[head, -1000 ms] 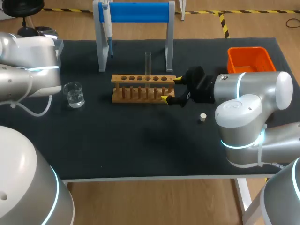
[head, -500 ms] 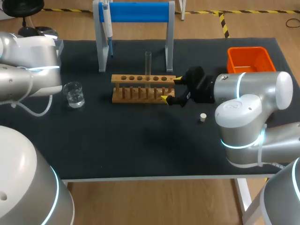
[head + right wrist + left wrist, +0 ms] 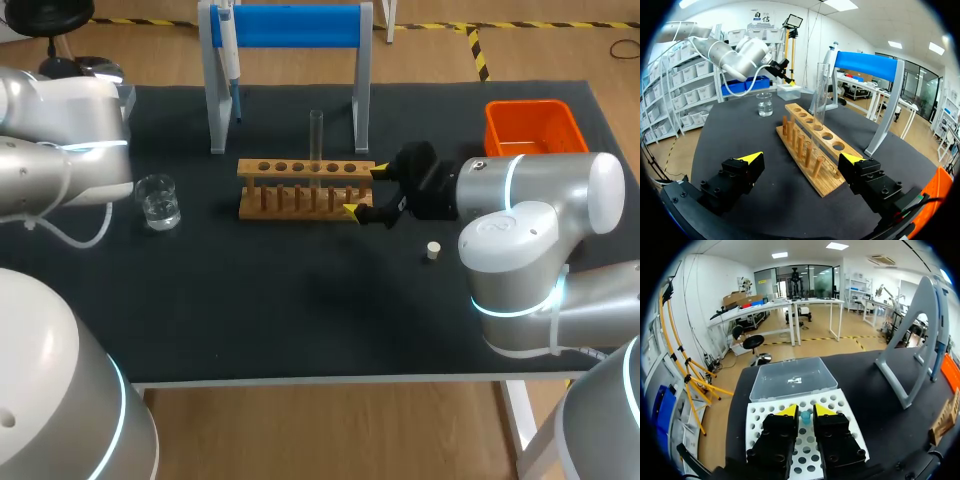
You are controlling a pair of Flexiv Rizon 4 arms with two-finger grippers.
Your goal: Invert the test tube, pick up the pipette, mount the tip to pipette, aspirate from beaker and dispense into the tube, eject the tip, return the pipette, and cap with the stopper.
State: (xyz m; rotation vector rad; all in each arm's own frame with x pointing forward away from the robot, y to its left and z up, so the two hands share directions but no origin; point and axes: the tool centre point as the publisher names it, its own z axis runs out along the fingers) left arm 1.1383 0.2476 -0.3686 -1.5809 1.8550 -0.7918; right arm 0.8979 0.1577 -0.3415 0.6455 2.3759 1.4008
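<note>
Right pincer [image 3: 364,190] sits at the end of the wooden rack [image 3: 305,187], jaws spread wide, gripping nothing, with the rack's end in the gap between its fingers. The test tube [image 3: 822,95] stands upright in a rack hole straight ahead of that pincer, mouth up, untouched. The stopper [image 3: 433,250] lies on the mat back beside the pincer's wrist, apart from it. The beaker [image 3: 158,200] (some clear liquid in it) stands well past the rack's far end. Left pincer [image 3: 805,411] hangs over the white tip rack [image 3: 840,405], fingers a slim gap apart, a blue tip [image 3: 805,416] showing in that gap; a clear box [image 3: 792,380] sits just ahead.
</note>
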